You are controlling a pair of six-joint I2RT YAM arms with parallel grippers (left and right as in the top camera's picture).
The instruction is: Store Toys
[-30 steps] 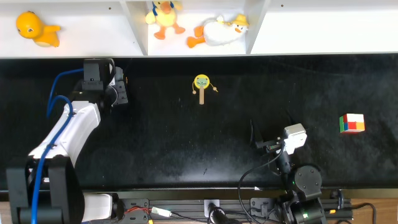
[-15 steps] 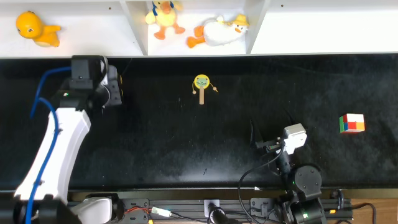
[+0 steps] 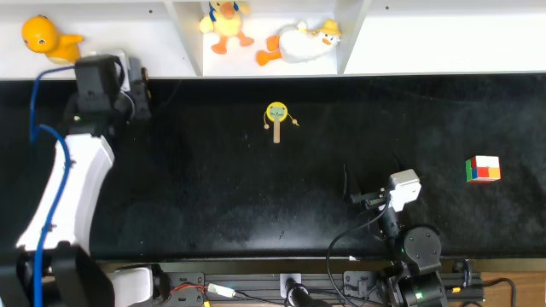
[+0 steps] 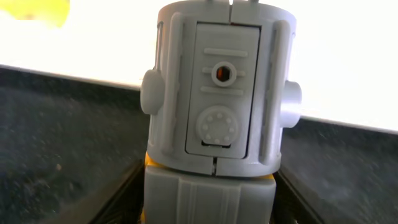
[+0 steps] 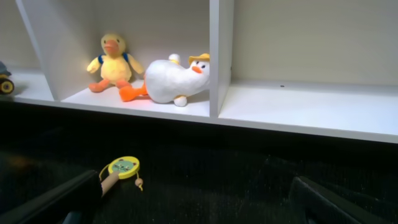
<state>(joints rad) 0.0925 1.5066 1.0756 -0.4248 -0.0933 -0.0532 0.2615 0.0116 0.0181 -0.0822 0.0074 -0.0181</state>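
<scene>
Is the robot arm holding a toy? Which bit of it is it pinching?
Yes. The left pincer grips a grey toy robot by its blocky lower part, under the round top. The right pincer is open and holds nothing.

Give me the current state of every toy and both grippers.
Left gripper: shut on grey robot toy
Grey robot toy: held, not yet shelved
Right gripper: open, empty
Yellow duck plush: upright, middle compartment
White goose plush: on its side, same compartment
Orange duck: left compartment
Rattle drum: flat on table
Colour cube: on table
</scene>
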